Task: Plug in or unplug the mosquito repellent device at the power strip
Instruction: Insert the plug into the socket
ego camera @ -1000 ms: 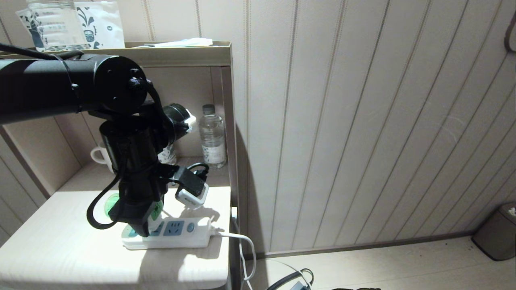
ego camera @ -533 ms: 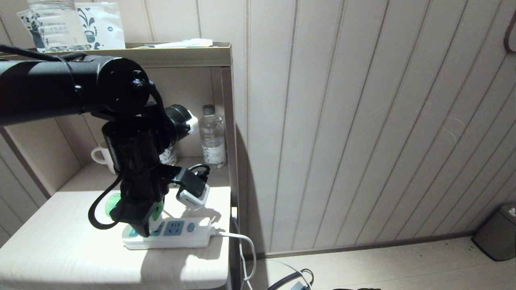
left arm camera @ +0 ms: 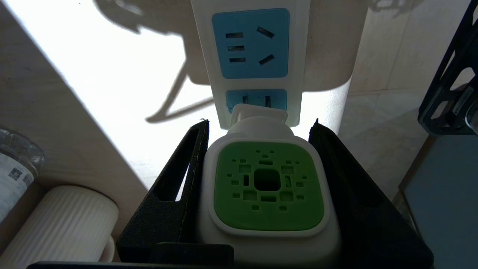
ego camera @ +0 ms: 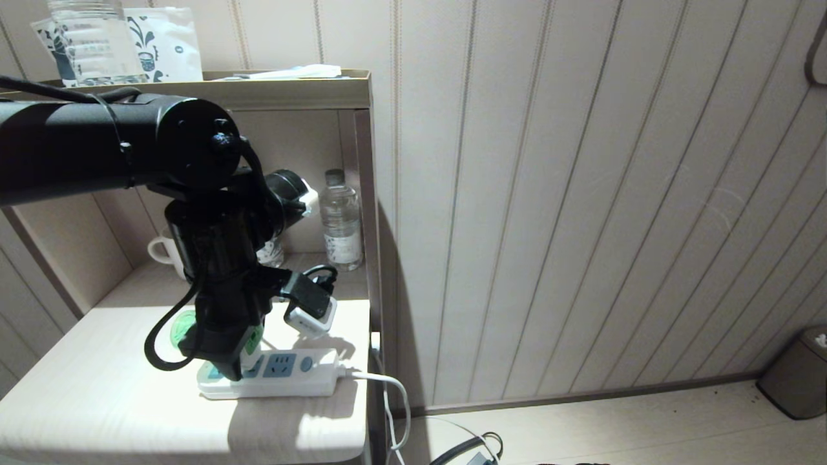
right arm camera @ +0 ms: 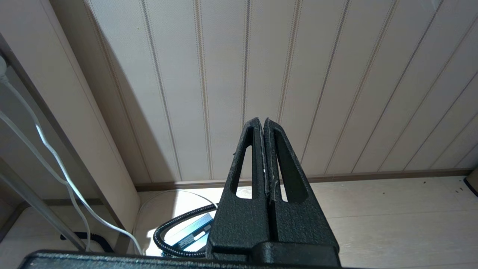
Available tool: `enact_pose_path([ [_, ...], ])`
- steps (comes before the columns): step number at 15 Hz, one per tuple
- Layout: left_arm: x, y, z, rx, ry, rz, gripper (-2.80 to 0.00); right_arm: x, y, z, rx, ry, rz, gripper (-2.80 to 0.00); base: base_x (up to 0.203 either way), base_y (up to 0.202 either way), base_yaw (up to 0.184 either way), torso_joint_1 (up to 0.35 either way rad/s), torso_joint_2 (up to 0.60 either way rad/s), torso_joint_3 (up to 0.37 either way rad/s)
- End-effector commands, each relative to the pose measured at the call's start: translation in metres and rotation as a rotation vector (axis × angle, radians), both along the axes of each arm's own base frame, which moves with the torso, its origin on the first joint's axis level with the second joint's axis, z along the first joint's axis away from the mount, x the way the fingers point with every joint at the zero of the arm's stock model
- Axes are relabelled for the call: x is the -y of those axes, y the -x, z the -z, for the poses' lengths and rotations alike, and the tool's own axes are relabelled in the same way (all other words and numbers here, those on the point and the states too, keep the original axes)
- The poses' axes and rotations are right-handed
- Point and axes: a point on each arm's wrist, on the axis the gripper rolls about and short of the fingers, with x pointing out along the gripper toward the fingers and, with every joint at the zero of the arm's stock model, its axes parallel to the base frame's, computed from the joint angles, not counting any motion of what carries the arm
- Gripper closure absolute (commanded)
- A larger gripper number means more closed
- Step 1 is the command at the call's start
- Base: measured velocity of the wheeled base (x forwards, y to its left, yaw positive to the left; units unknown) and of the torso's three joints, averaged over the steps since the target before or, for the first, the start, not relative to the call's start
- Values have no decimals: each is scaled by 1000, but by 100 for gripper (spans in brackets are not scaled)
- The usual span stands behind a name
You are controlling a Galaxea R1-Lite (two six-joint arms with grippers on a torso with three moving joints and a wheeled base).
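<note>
The work took place on a pale wood bedside table (ego camera: 97,394) built into an alcove, with a shelf (ego camera: 297,90) above it and a wall of cream panelling (ego camera: 581,194) with thin vertical grooves running off to the right. Light fell hard across the tabletop, leaving sharp shadows. The floor (ego camera: 614,426) beside the table was pale board with a brown skirting strip, and a small grey bin (ego camera: 798,378) stood in the far corner.

At the back of the alcove stood a clear water bottle (ego camera: 340,219) and a white ribbed mug (ego camera: 161,250). On the shelf sat another clear bottle (ego camera: 87,42) and a white packet (ego camera: 168,45) printed with a dark leafy pattern; none of the writing on them could be read.

The power strip (ego camera: 284,378) lay flat near the table's front edge, its white cable (ego camera: 394,400) dropping over the side. The left gripper (left arm camera: 261,130) pointed down at it, its two black fingers (left arm camera: 179,179) clamped on either side of the mosquito repellent device (left arm camera: 267,186). The device's white plug end sat right at one bluish socket of the strip; whether it was fully seated could not be told.

The right gripper (right arm camera: 264,125) hung low beside the table, its fingers pressed together on nothing, facing the panelled wall.
</note>
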Motion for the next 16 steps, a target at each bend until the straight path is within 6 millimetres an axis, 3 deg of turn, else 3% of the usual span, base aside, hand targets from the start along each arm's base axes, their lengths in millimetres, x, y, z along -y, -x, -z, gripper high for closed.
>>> enact_pose_path([
  [1, 2, -2, 6, -22, -11, 9, 0, 0, 0, 0, 1, 0, 0, 0, 0, 0, 0, 0, 0, 0],
  [16, 8, -2, 16, -51, -28, 18, 0, 0, 0, 0, 0, 0, 0, 0, 0, 0, 0, 0, 0, 0],
])
